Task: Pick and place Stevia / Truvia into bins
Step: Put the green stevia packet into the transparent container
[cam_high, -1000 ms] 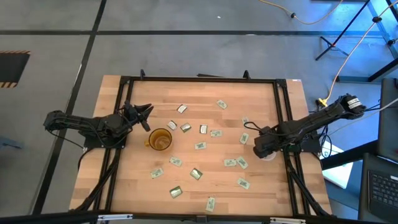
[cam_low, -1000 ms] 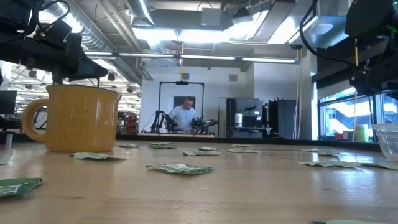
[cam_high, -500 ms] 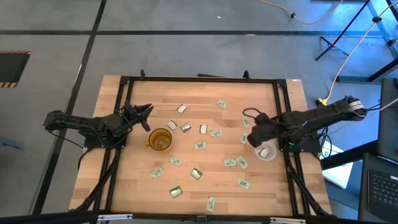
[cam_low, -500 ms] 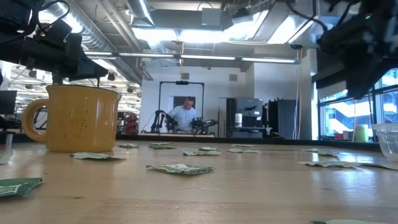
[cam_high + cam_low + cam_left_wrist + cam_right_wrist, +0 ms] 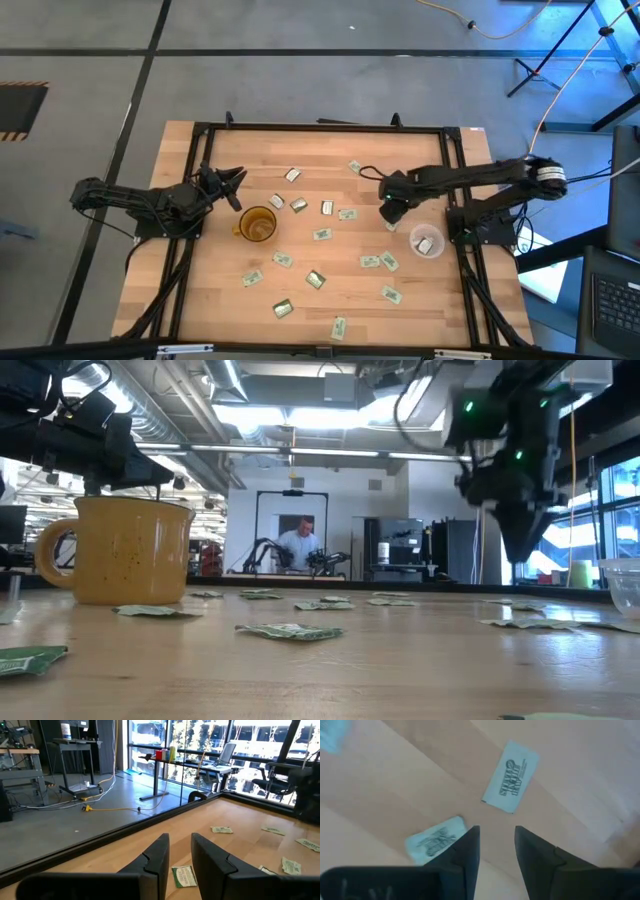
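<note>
High view showed the right gripper [image 5: 390, 212] reaching in over the right half of the wooden table [image 5: 420, 310], above a cluster of sachets near the clear plastic cup [image 5: 427, 243]. Its fingers [image 5: 465, 850] stood a little apart with nothing between them, pointed down at the wood; two sachets lay just ahead of the tips, one white with dark print [image 5: 511, 776] and one pale green [image 5: 436, 840] right beside a finger. The clear cup sat near the table's right edge, with something small and pale inside it (too small to name).

The left gripper [image 5: 232, 183] waited at the table's left side, just beside the amber mug [image 5: 257, 224], which stood upright with its handle toward that arm. Its fingers [image 5: 155, 857] were set narrowly apart and empty, and a green sachet [image 5: 183, 875] lay on the wood beyond them.

The other sachets [image 5: 316, 279] lay scattered flat across the middle and near side of the table. In the low view a person [image 5: 298, 548] stood in the room far behind the table.
</note>
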You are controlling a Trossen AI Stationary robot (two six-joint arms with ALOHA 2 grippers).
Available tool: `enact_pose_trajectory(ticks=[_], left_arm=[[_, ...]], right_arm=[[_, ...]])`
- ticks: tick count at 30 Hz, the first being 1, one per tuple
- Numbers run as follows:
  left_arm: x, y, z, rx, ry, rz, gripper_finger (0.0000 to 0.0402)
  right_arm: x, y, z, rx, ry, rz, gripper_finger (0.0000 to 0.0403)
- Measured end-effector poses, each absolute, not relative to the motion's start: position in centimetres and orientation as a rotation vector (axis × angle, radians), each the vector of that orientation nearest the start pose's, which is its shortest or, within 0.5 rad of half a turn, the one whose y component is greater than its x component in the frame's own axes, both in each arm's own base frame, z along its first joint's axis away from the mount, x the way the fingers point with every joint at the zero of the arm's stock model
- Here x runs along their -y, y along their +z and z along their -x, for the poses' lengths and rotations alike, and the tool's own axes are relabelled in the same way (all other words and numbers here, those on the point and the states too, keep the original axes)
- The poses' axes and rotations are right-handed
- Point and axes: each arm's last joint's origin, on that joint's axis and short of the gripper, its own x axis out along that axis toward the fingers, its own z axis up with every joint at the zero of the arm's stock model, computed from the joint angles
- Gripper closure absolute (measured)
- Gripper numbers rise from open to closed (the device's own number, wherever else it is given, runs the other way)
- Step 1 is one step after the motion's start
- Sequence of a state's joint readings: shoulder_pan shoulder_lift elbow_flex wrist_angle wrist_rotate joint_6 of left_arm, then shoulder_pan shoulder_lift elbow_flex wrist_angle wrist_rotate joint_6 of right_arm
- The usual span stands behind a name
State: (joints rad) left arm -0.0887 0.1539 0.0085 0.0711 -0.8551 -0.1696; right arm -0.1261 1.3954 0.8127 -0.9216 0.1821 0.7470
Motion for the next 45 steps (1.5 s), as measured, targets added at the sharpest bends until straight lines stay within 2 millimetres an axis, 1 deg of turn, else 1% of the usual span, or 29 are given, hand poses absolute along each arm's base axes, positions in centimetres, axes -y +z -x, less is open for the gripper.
enact_pose_trajectory(ticks=[6,11,16,22,32,35,39,45], left_arm=[[-1.3,16.1,-9.8,-0.003,0.770,0.126,0.0327],[-1.3,16.1,-9.8,-0.003,0.770,0.126,0.0327],[-1.3,16.1,-9.8,-0.003,0.770,0.126,0.0327],[-1.3,16.1,-9.8,-0.003,0.770,0.126,0.0327],[-1.3,16.1,-9.8,-0.003,0.770,0.126,0.0327],[-1.3,16.1,-9.8,-0.003,0.770,0.126,0.0327],[-1.3,16.1,-9.8,-0.003,0.770,0.126,0.0327],[-1.3,16.1,-9.8,-0.003,0.770,0.126,0.0327]], right_arm=[[5.2,15.9,-22.3,-1.417,-0.836,-0.561,0.0278],[6.5,14.8,-22.5,-1.457,-0.824,-0.592,0.0278],[7.2,14.1,-22.6,-1.485,-0.787,-0.627,0.0278],[7.5,13.4,-22.8,-1.529,-0.770,-0.649,0.0284],[7.5,13.0,-22.8,-1.549,-0.745,-0.683,0.0353],[7.5,12.9,-22.8,-1.549,-0.747,-0.684,0.0366],[7.6,12.9,-22.8,-1.553,-0.726,-0.660,0.0367],[7.6,12.9,-22.9,-1.555,-0.703,-0.646,0.0343]])
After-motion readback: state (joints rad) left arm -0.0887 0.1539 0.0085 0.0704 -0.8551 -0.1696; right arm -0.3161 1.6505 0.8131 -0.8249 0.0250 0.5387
